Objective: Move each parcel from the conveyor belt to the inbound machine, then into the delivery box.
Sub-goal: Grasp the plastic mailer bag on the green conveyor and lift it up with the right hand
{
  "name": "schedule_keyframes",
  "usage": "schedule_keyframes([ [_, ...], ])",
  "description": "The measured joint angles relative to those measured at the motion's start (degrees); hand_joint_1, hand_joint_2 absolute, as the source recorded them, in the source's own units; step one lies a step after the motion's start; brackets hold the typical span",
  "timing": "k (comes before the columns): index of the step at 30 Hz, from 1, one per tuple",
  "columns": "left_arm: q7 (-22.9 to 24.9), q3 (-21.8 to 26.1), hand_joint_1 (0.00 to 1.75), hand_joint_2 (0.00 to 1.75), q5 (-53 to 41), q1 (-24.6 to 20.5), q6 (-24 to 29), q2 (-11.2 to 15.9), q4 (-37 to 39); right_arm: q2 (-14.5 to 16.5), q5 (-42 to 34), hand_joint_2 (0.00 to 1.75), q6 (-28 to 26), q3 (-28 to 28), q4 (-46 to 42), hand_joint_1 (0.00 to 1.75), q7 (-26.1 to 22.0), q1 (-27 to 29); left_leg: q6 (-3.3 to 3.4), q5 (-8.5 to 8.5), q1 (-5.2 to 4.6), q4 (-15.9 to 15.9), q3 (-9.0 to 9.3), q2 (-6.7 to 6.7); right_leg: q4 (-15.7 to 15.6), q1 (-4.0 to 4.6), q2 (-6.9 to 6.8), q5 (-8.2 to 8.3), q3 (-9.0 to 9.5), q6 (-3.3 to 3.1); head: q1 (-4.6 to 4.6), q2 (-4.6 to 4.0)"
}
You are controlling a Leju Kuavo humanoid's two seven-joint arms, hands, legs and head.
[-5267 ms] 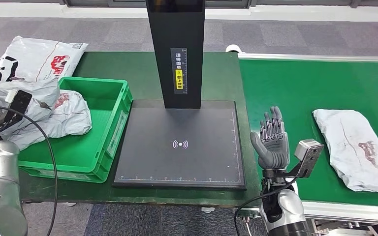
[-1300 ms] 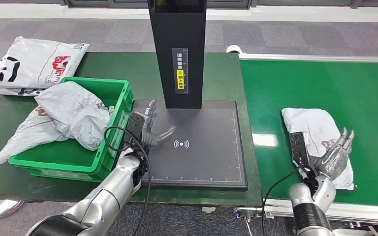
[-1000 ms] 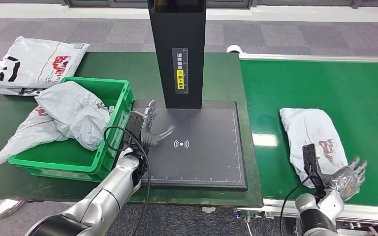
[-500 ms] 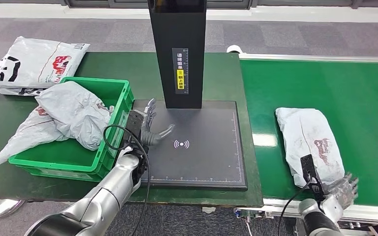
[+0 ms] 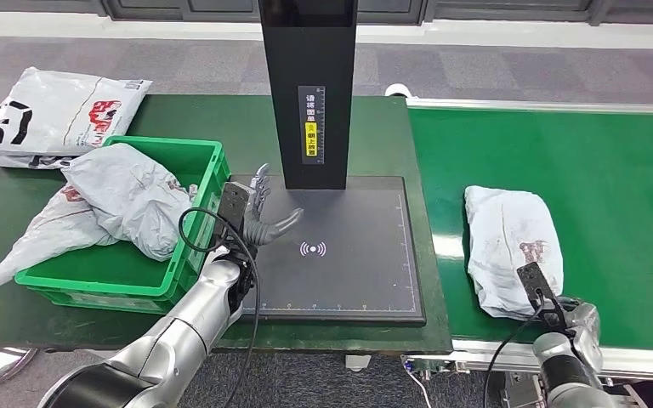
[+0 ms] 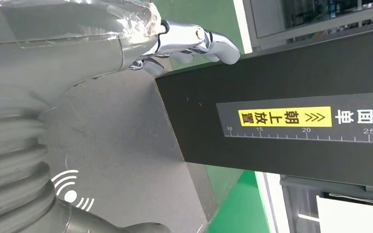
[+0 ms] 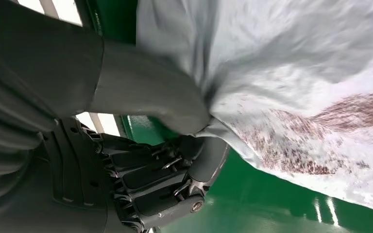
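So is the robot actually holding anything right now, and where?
Yes: the right hand pinches the near edge of the grey parcel on the belt. The left hand holds nothing.

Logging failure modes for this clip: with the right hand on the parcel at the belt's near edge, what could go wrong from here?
1. The right hand pinches only a bunched edge of the grey parcel; the thin film may slip out or tear when lifted.
2. The left hand rests open over the black scanner plate, so a parcel swung across could collide with it.
3. The green box already holds a bag draped over its rim; another may slide off.
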Motion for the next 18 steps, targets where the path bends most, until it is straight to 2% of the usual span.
schedule_keyframes([
  [3, 0.39, 0.01, 0.0, 1.75, 0.0, 0.0, 1.06, 0.17, -0.15, 0.52, -1.59, 1.75, -2.0, -0.01, 0.1, 1.75, -3.96, -0.23, 0.03, 0.03, -0.01, 0.0, -0.07, -0.01, 0.01, -0.01, -0.02, 0.02, -0.02, 0.0, 0.0, 0.0],
  [6, 0.64, 0.02, 0.0, 1.75, 0.03, 0.1, 2.12, 0.75, -0.6, 2.22, -6.01, 1.75, -6.21, -0.01, -0.79, 1.75, -13.1, -0.3, -0.01, 0.07, -0.04, 0.0, -0.17, -0.03, 0.08, -0.02, -0.03, 0.03, -0.15, -0.02, 0.0, 0.0],
  [9, 0.74, 0.02, 0.0, 1.75, -0.03, 0.54, 2.47, 1.46, -1.22, 5.18, -14.69, 1.75, -9.56, 1.33, -6.03, 1.75, -21.31, 0.61, -0.07, 0.17, -0.12, -0.01, -0.29, -0.2, 0.19, -0.05, -0.17, 0.01, -0.34, -0.06, -0.01, 0.0],
  [11, 0.68, 0.02, 0.0, 1.75, -0.34, 0.92, 2.53, 1.82, -1.54, 7.05, -22.42, 1.75, -10.28, 4.4, -13.51, 1.75, -23.13, 2.58, -0.1, 0.23, -0.13, -0.03, -0.39, -0.49, 0.24, -0.06, -0.48, -0.09, -0.41, -0.13, -0.01, 0.0],
  [13, 0.54, 0.02, 0.0, 1.75, -0.78, 1.26, 2.55, 2.11, -1.71, 8.23, -28.78, 1.75, -11.0, 8.81, -22.39, 1.75, -22.94, 5.18, -0.12, 0.24, -0.13, -0.05, -0.5, -0.7, 0.28, -0.05, -0.71, -0.18, -0.46, -0.2, -0.02, 0.0],
  [18, 0.03, 0.02, 0.0, 1.75, -1.39, 1.52, 2.65, 2.44, -1.74, 9.23, -37.23, 1.75, -14.38, 18.6, -39.17, 1.75, -24.92, 10.22, -0.13, 0.22, -0.13, -0.06, -0.68, -0.76, 0.3, -0.06, -0.77, -0.27, -0.64, -0.23, -0.02, 0.0],
])
